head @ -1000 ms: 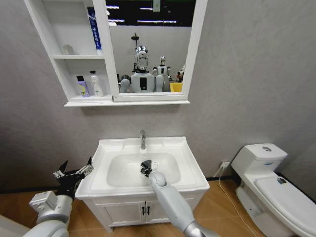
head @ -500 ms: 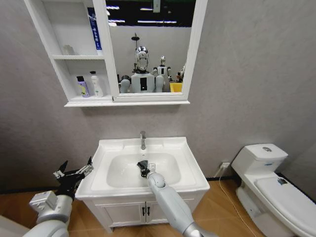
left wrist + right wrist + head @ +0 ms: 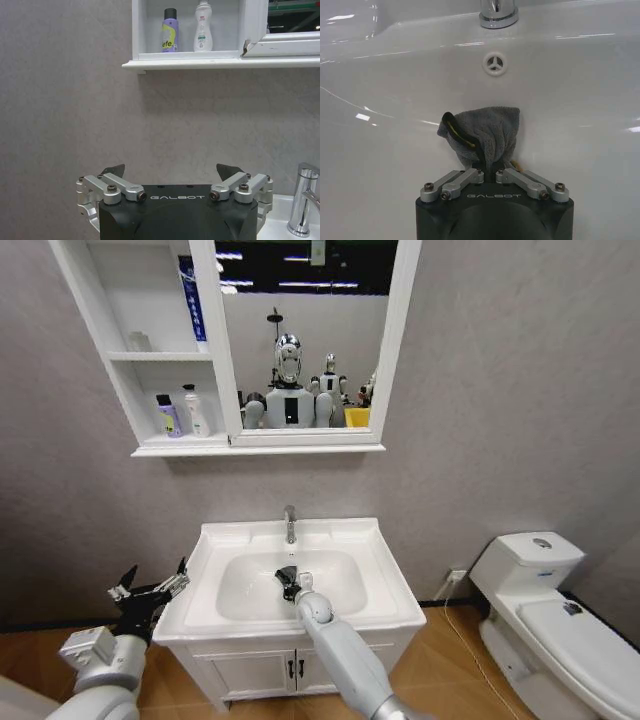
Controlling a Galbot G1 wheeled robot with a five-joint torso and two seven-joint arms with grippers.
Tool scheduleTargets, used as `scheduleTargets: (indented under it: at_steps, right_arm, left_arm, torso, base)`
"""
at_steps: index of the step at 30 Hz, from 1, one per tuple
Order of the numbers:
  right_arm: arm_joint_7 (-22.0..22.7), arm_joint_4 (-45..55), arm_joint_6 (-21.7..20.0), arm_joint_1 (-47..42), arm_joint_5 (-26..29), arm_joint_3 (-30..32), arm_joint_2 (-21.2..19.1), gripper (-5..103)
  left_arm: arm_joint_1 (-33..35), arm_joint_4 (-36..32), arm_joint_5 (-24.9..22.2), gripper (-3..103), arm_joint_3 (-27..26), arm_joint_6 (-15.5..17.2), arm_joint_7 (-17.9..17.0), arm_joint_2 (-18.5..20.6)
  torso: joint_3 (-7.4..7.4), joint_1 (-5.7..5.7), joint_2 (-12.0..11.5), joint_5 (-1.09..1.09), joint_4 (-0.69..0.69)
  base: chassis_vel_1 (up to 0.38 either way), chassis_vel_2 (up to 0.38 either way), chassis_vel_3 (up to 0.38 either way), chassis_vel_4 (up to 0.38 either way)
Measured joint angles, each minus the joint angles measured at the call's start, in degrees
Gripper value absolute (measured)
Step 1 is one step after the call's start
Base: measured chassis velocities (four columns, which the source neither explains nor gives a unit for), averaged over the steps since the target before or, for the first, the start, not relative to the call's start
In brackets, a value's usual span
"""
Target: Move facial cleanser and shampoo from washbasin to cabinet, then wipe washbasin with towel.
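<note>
My right gripper (image 3: 288,580) is down in the bowl of the white washbasin (image 3: 385,585), shut on the dark towel (image 3: 482,132), which presses against the bowl wall below the overflow hole and faucet (image 3: 497,12). The towel shows a yellow-green edge. On the cabinet's (image 3: 130,380) lower open shelf stand a purple bottle (image 3: 166,415) and a white bottle (image 3: 194,411); both also appear in the left wrist view, purple bottle (image 3: 169,31) and white bottle (image 3: 202,27). My left gripper (image 3: 150,590) hangs open and empty left of the washbasin, facing the wall.
A white toilet (image 3: 545,615) stands at the right. The vanity doors (image 3: 290,670) with black handles sit under the washbasin. A blue tube (image 3: 190,300) stands on the cabinet's upper shelf. The mirror (image 3: 305,335) reflects the robot.
My right gripper has slid the towel a little to the left inside the bowl. The left arm has stayed still.
</note>
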Motion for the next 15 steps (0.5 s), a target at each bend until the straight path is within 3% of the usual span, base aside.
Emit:
scheduleTargets:
  at_steps: [15]
  right_arm:
    - [0.3,5.0,0.8,-2.5,0.0,1.1,-2.8,5]
  left_arm:
    - [0.0,0.0,0.0,100,0.0,0.0,0.0,0.0]
  torso:
    - [0.02,0.01,0.0,-0.02,-0.03]
  base:
    - [0.0,0.0,0.0,0.0]
